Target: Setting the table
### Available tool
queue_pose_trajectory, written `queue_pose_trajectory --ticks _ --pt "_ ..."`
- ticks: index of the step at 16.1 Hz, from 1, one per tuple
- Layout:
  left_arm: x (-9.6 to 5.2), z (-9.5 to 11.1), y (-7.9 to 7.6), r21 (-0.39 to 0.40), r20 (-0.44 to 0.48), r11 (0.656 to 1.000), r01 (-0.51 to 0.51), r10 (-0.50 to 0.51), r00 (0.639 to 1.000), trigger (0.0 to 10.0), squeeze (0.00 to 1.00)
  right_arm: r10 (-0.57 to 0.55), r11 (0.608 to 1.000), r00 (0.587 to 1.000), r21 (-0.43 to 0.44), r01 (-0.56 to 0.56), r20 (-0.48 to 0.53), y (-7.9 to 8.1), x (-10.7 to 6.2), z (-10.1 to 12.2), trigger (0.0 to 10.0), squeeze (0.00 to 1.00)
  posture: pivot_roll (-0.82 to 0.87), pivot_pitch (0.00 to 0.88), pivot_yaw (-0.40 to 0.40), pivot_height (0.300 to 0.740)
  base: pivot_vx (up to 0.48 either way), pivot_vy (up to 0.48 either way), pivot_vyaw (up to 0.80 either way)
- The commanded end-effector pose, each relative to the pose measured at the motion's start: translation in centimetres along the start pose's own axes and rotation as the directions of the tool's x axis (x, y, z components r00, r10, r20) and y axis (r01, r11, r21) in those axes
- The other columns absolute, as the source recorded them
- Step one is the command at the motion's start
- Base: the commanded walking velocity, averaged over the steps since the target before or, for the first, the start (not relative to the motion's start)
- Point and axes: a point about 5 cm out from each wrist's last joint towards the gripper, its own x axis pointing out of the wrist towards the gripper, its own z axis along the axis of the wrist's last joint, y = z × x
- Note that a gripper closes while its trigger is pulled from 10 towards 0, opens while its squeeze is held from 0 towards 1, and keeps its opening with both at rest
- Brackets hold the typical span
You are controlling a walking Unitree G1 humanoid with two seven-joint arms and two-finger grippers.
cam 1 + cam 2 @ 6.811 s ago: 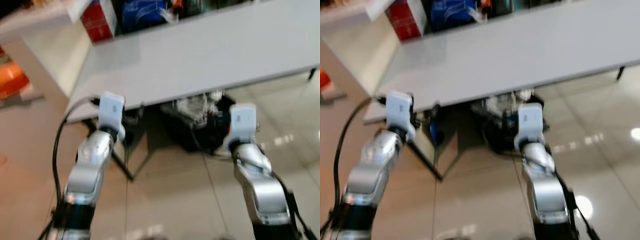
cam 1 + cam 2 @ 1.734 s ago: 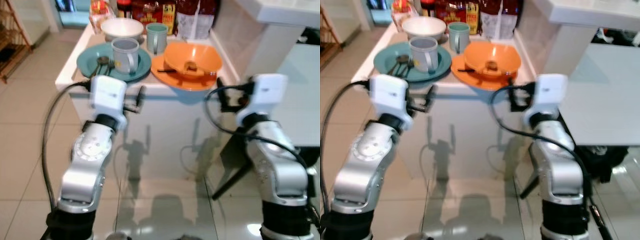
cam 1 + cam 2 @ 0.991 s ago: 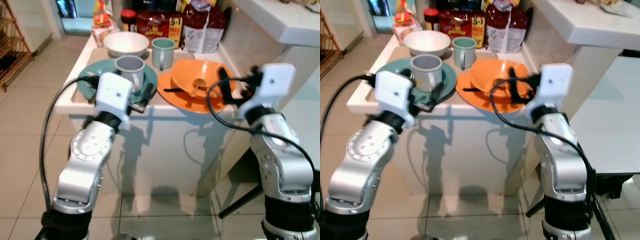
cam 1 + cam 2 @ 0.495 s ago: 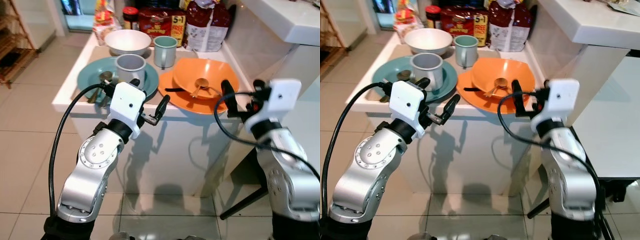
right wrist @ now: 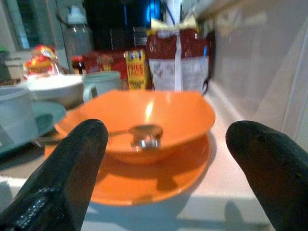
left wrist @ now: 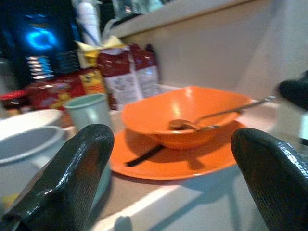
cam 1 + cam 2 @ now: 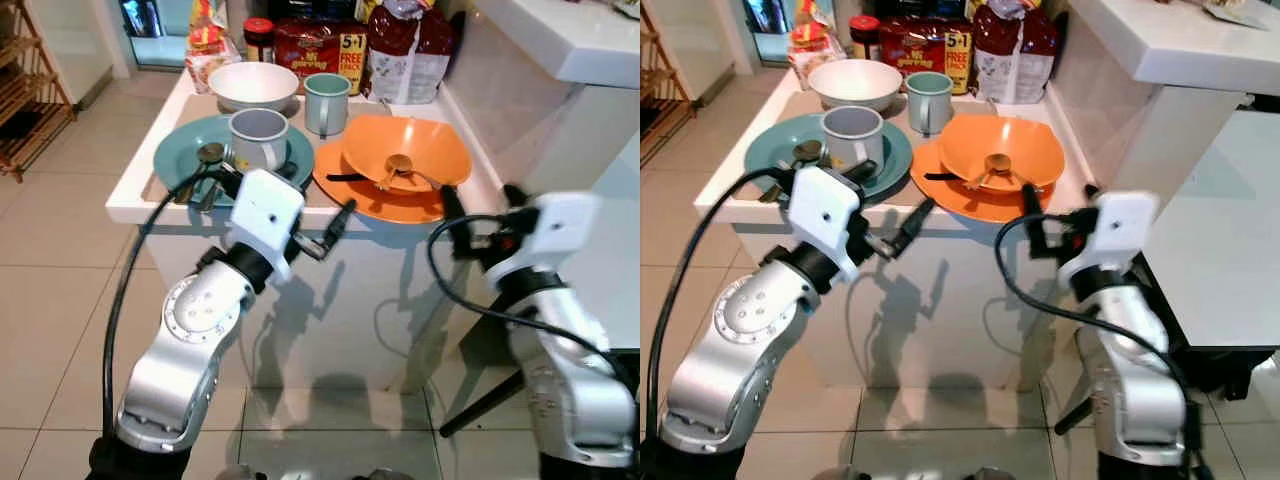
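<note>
Both grippers hover at the counter edge, fingers apart and empty.
From the head you see the orange bowl (image 7: 405, 152) on its orange plate (image 7: 372, 198), beside the teal plate (image 7: 182, 158) with a grey mug (image 7: 259, 137). Your left gripper (image 6: 168, 178) faces the bowl and its spoon (image 6: 185, 124); your right gripper (image 5: 168, 168) faces it too.
</note>
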Motion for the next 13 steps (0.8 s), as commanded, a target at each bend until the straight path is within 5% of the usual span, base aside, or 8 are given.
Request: queue_pose_trajectory --ticks 1,2,3,4,13 --pt "-0.2 0.0 -1.0 -0.025 -0.002 0.997 0.067 -0.067 0.998 10.0 0.00 0.041 0.999 0.999 -0.012 -0.041 0.031 0.4 0.5 -0.1 10.0 1.00 0.04 0.063 -0.052 0.740 0.000 0.000 0.00" --pt "-0.3 -0.2 -1.2 -0.038 -0.011 0.996 0.078 -0.079 0.997 10.0 0.00 0.083 0.996 0.996 -0.043 -0.082 0.032 1.0 1.0 -0.6 10.0 0.65 0.05 0.064 -0.050 0.740 0.000 0.000 0.00" --pt "-0.3 -0.3 -1.3 -0.035 -0.014 0.996 0.082 -0.082 0.997 10.0 0.00 0.094 0.994 0.995 -0.051 -0.092 0.030 1.2 1.2 -0.7 10.0 0.19 0.05 0.063 -0.053 0.740 0.000 0.000 0.00" --pt "-0.2 -0.3 -1.3 -0.029 -0.015 0.996 0.087 -0.087 0.996 10.0 0.00 0.088 0.995 0.995 -0.057 -0.085 0.040 1.3 1.6 -0.9 10.0 0.00 0.06 0.064 -0.054 0.740 0.000 0.000 0.00" --pt "-0.8 -0.3 -2.1 -0.053 -0.016 0.983 0.175 -0.176 0.984 10.0 0.00 -0.004 1.000 0.989 -0.026 0.008 0.149 0.6 3.2 -2.0 10.0 0.00 0.08 0.049 -0.051 0.740 0.000 0.000 0.00"
